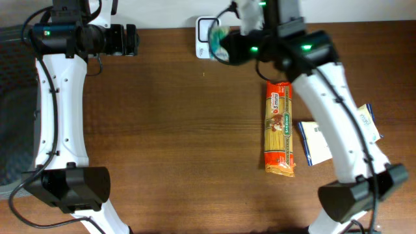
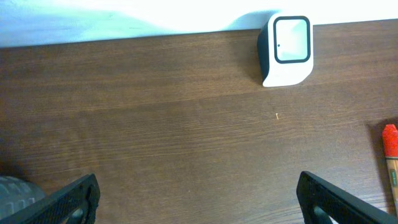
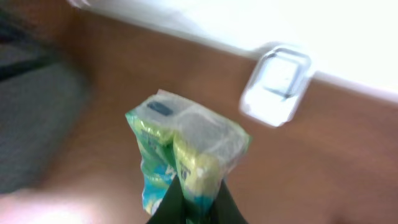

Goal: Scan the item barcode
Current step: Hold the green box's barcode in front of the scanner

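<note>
Your right hand (image 3: 186, 206) is clamped shut on the bottom edge of the green-and-blue packet (image 3: 183, 152). In the overhead view it holds that packet at the top centre of the frame, just beside the white scanner (image 1: 204, 36). The grip makes sense: pinching one end leaves the printed faces free, so a barcode can be turned toward the scanner window.

In the right wrist view the packet's long axis runs from the fingers at bottom centre up the frame, leaning a little left, with its free end uppermost. The scanner sits to its upper right, apart from it. That view is blurred, so you cannot tell which face carries the barcode.

Your left hand (image 1: 132, 40) stands wide and empty at the upper left, out of the way. A pasta pack (image 1: 279, 127) and a blue-and-white packet (image 1: 314, 143) lie on the table (image 1: 169, 130) at the right, probably waiting their turn.
</note>
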You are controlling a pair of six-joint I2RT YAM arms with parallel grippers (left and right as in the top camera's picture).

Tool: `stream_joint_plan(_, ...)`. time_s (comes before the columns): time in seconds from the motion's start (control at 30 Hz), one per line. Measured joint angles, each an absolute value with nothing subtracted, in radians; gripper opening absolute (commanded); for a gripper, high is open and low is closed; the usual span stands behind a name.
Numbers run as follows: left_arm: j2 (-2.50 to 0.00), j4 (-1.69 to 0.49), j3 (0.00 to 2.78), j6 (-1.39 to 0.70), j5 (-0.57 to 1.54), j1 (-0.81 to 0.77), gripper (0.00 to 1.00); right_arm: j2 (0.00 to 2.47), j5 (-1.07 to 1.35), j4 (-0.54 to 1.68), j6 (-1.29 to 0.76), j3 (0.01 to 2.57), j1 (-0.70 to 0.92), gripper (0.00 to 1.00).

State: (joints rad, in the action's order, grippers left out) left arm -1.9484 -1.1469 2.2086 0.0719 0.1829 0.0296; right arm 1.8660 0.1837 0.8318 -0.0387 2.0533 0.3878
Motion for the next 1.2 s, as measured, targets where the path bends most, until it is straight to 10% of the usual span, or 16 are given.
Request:
stream_joint_plan(0.2, -1.948, -1.147, 2.209, 0.072, 0.184, 0.03, 0.99, 2.096, -0.328, 0.474, 0.264, 2.07, 0.486, 0.04)
stream_joint_plan(0.63, -1.948, -1.147, 2.209, 0.072, 0.183, 0.03, 0.99, 2.406, -0.451, 0.03, 0.869, 2.069, 0.459, 0.04)
stream_joint_plan(1.2, -1.948, -1.147, 2.209, 0.072, 0.183, 0.03, 0.99, 2.442, -0.328, 0.056, 0.93, 2.069, 0.459, 0.04)
